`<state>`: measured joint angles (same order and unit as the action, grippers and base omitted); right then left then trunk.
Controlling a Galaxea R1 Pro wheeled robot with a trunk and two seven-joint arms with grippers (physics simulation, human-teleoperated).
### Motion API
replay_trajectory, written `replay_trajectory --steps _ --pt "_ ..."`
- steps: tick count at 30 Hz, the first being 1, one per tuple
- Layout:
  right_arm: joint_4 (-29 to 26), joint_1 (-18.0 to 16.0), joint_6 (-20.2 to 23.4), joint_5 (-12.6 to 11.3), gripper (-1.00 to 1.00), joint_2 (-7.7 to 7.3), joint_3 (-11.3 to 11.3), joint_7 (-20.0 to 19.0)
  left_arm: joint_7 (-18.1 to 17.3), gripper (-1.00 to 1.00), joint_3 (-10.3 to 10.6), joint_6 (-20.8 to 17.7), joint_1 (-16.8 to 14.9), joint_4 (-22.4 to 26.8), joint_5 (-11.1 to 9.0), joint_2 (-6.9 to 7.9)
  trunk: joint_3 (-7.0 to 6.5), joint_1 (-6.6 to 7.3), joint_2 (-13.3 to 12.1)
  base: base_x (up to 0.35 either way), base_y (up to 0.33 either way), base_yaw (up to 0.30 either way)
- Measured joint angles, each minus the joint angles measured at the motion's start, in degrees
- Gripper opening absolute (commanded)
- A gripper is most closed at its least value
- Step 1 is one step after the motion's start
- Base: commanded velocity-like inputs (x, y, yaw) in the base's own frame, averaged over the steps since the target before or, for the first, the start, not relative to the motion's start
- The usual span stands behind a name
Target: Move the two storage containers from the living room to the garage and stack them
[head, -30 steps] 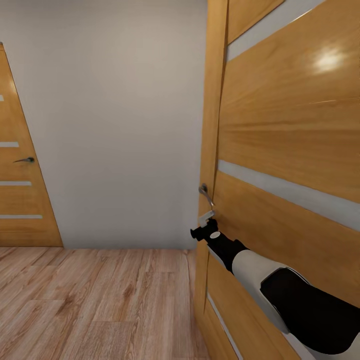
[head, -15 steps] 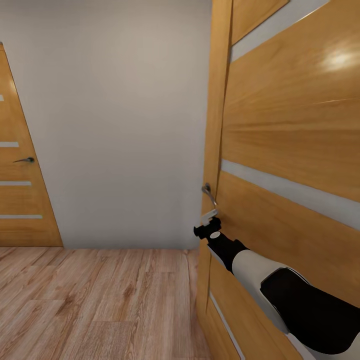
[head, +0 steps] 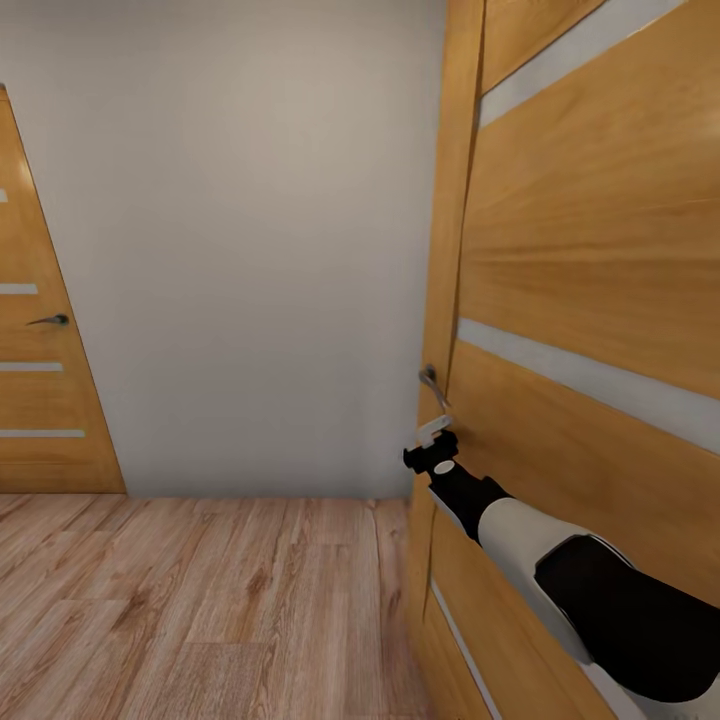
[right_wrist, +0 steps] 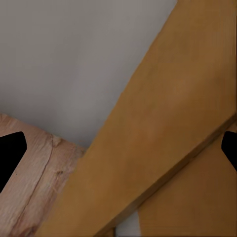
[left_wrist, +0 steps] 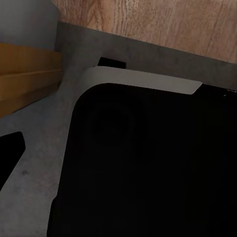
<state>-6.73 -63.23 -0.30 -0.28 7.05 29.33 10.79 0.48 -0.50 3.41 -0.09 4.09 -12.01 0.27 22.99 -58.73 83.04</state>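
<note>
Here, in a bare hallway, the robot's right arm reaches along an orange wooden door [head: 590,270], its right tool [head: 432,447] just below the door handle [head: 432,385] at the door's near edge; whether it grips the lever cannot be told, though the right wrist view shows dark fingertips [right_wrist: 10,153] set wide apart. The left tool's state cannot be told either. By the look of it the robot is working the door open on its way between rooms; next it likely needs the door swung aside and the base driven through. Beyond the door lie light wood plank flooring [head: 200,600], a grey wall [head: 240,250] and a second shut door [head: 40,340]. Neither storage container is in sight.
</note>
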Motion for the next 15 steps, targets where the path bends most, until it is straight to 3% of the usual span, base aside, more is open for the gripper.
replay_trajectory --steps 7,12,15 --pt "-0.11 -0.01 0.11 0.09 1.0 -2.64 -0.65 0.21 0.0 1.0 -0.01 0.0 0.01 0.01 0.0 0.0 0.0 0.0 0.0 0.0 0.0 0.0" --pt "-0.25 0.0 0.08 0.01 1.0 -4.48 0.19 0.13 0.0 1.0 0.0 0.0 0.0 -0.01 0.0 0.0 0.0 0.0 0.0 0.0 0.0 0.0" --pt "-0.18 -0.01 -0.03 0.09 1.0 -5.92 -0.9 0.44 0.0 1.0 -0.01 -0.01 0.01 0.02 0.0 0.0 0.0 0.0 0.0 0.0 0.0 0.0"
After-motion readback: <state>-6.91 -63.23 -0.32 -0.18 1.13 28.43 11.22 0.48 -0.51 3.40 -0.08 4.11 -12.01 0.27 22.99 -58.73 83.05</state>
